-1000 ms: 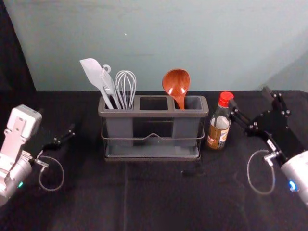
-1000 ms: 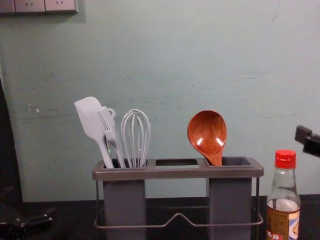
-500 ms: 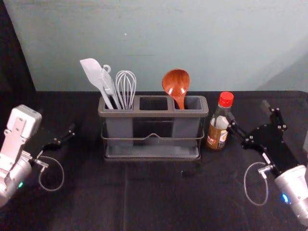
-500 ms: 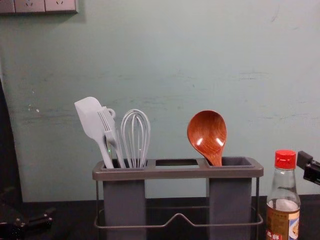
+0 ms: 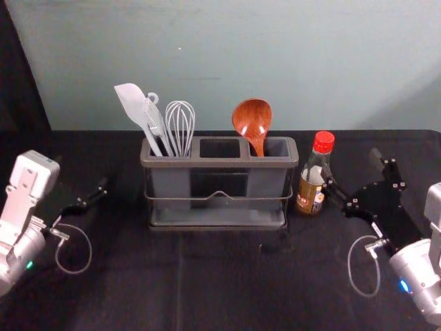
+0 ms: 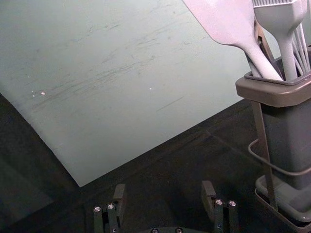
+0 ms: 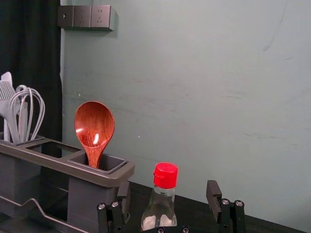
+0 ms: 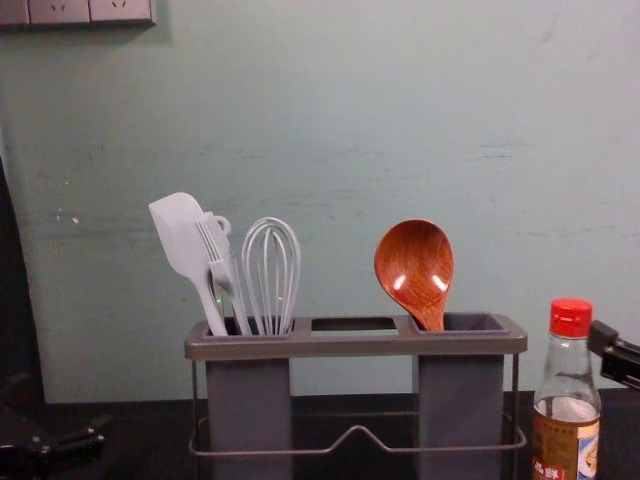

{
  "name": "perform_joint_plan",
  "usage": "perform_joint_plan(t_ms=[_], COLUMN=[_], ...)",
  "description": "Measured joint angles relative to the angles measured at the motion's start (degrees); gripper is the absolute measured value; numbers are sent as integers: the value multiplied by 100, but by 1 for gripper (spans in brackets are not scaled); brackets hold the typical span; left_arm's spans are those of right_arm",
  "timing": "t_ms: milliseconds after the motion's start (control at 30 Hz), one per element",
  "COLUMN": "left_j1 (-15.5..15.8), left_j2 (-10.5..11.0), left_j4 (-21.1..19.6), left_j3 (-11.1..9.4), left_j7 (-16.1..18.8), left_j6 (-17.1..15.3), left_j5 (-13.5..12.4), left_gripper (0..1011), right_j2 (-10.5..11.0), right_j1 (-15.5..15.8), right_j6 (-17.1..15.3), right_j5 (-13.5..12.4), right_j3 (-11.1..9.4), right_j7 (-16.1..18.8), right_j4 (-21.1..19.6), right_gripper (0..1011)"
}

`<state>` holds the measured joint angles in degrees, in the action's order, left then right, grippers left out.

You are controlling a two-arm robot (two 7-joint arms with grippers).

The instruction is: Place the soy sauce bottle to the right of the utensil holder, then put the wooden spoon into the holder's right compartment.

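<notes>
The soy sauce bottle (image 5: 313,181), red-capped, stands upright just right of the grey utensil holder (image 5: 219,163). The wooden spoon (image 5: 253,121) leans, bowl up, in the holder's right compartment. My right gripper (image 5: 351,164) is beside the bottle on its right, one finger close against it. In the right wrist view, the open right gripper (image 7: 168,190) has the bottle (image 7: 160,204) showing between its fingers, not clasped. Left of the holder, low over the table, is my left gripper (image 5: 81,176); the left wrist view shows this left gripper (image 6: 164,190) open and holding nothing.
A white spatula (image 5: 134,107), a brush (image 8: 220,262) and a whisk (image 5: 180,125) stand in the holder's left compartment. The wall (image 5: 227,55) rises behind the dark-covered table (image 5: 227,283). Sockets (image 7: 85,16) are mounted on the wall.
The right gripper has moved lower, as seen in the head view and in the chest view. Bottle, spoon, holder and left arm have stayed put.
</notes>
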<state>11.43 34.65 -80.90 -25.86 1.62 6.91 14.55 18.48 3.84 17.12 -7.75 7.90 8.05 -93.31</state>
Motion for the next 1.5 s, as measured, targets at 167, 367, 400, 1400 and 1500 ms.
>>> perform_joint_plan(t_ms=[167, 367, 400, 1400, 1500], left_j1=[0, 0, 0, 0, 0], left_j2=[0, 0, 0, 0, 0], left_j4=[0, 0, 0, 0, 0], left_j3=[0, 0, 0, 0, 0], left_j7=[0, 0, 0, 0, 0], left_j6=[0, 0, 0, 0, 0], left_j5=[0, 0, 0, 0, 0], left_gripper=[1011, 1011, 1011, 1011, 1011], right_j2=[2, 6, 6, 11, 11], right_j1=[0, 0, 0, 0, 0], right_j6=[-5, -8, -8, -14, -15], right_j5=[-5, -13, -14, -31, -31], right_j3=[3, 5, 5, 5, 5], right_j7=[1, 4, 5, 8, 8], right_j4=[-7, -15, -15, -24, -24], right_gripper=[1002, 1002, 1002, 1002, 1003])
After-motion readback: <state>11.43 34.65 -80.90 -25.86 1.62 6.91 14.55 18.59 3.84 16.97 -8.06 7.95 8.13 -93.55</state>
